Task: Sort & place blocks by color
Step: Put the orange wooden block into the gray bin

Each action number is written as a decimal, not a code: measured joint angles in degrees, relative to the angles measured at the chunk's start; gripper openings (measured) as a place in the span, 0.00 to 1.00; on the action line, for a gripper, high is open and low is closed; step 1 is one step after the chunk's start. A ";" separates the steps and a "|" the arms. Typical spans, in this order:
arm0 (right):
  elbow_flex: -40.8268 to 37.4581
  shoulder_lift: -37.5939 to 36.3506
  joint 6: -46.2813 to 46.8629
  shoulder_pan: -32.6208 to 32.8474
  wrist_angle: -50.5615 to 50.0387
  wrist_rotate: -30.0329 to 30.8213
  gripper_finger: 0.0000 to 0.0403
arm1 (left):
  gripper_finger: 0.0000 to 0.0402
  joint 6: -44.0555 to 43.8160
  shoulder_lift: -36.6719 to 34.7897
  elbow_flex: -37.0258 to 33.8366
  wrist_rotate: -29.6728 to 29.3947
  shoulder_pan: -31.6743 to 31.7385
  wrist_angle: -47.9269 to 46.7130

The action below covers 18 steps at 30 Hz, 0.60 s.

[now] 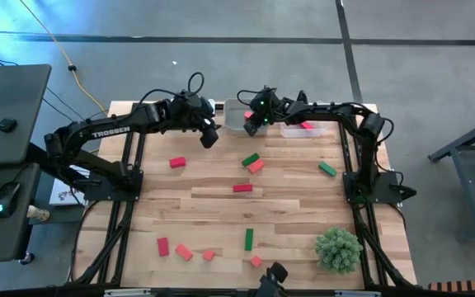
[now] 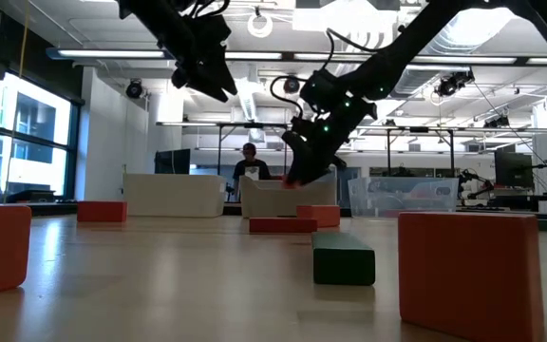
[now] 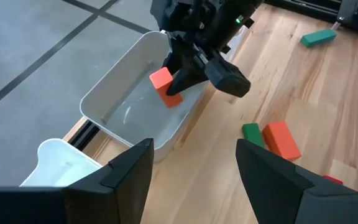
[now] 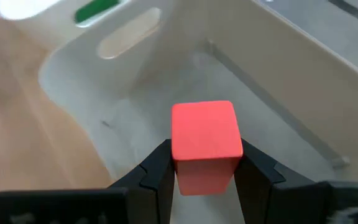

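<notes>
Tray [image 4: 278,93] floor partly hidden by block [image 4: 205,144] | right gripper [image 4: 204,171] pinching block over tray — tilted down | left gripper [image 3: 194,165] spread, raised beside.

Your table [image 1: 221,210]: pale wood planks, three trays at the far edge, loose blocks across the top.

Far edge: you have a white tray [image 1: 214,107], a middle tray [image 1: 234,116] and a clear tray [image 1: 297,129] with a red piece in it. Mid-table: red block [image 1: 177,162] to the left, green block [image 1: 251,159] touching a salmon block [image 1: 256,167], green block [image 1: 327,169] to the right, red bar [image 1: 242,188] centre. Near edge: red block [image 1: 163,246], salmon blocks [image 1: 184,252] [image 1: 209,256] [image 1: 256,261], upright-lying green bar [image 1: 249,239], bushy green ball [image 1: 338,250] at your right corner.
</notes>
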 joint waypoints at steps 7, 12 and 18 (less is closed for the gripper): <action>0.00 0.00 1.80 -0.91 -3.04 -0.23 0.27 | 0.54 0.00 0.00 0.00 0.02 0.00 0.00; 0.00 0.00 1.49 -0.99 -3.38 -0.27 0.33 | 0.54 0.00 0.00 0.00 0.02 0.00 0.00; 0.00 0.00 1.38 -0.98 -3.35 -0.43 0.41 | 0.54 0.00 0.00 0.00 0.02 0.00 0.00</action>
